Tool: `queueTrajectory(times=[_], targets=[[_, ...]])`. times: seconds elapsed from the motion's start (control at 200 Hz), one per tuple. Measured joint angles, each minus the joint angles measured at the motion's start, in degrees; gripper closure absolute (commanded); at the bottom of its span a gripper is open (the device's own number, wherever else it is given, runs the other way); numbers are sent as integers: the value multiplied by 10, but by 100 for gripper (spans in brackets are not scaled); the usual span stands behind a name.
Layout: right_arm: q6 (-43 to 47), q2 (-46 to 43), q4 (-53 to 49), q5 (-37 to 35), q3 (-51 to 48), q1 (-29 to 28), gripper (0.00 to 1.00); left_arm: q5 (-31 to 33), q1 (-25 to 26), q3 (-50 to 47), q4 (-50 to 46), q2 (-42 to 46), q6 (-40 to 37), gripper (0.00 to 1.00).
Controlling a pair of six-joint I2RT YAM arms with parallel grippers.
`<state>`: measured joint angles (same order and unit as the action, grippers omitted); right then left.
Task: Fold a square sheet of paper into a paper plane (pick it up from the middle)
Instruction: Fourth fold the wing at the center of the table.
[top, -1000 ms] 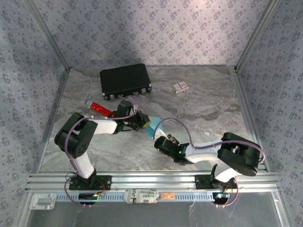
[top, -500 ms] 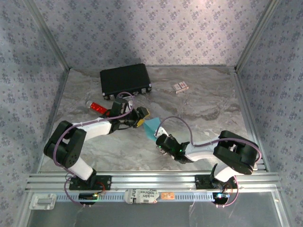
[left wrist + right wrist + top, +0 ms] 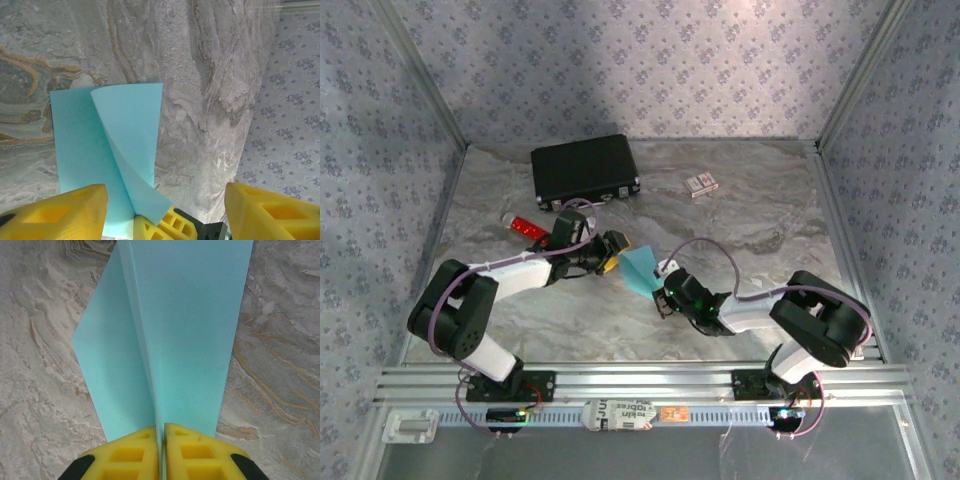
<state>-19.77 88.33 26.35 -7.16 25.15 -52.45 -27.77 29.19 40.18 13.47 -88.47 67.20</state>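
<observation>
Looks pretty far along to me: the paper plane (image 3: 642, 268) is already a narrow folded shape with a long centre crease. One flap lies flatter and the other curls up, so I'd guess what's left is evening out the wings and setting it down. It's around the middle of the table (image 3: 570, 315), right between the two arms.

As for the pincers, the right gripper (image 3: 161, 432) is pinched closed on the crease at one end of the paper, its yellow fingers (image 3: 130, 452) pressed together with only the sheet between them. The left gripper (image 3: 165, 195) is spread wide with a finger on each side of the paper, clamping nothing. Can't tell if its one finger (image 3: 60, 210) touches the sheet or just overlaps it in the shot
</observation>
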Motion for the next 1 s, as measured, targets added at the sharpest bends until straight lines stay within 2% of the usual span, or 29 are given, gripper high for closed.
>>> queueTrajectory(times=[0.17,0.315,0.55,0.999], targets=[[-34,7,24,54,-5,28,87,-1,-1,-19,5,9,2,75],[-64,11,57,96,-17,49,87,-5,0,-42,21,12,5,88],[-106,27,99,143,-25,72,87,-10,19,-49,49,10,14,95],[-174,40,147,197,-39,103,87,-15,57,-19,105,-70,19,97]])
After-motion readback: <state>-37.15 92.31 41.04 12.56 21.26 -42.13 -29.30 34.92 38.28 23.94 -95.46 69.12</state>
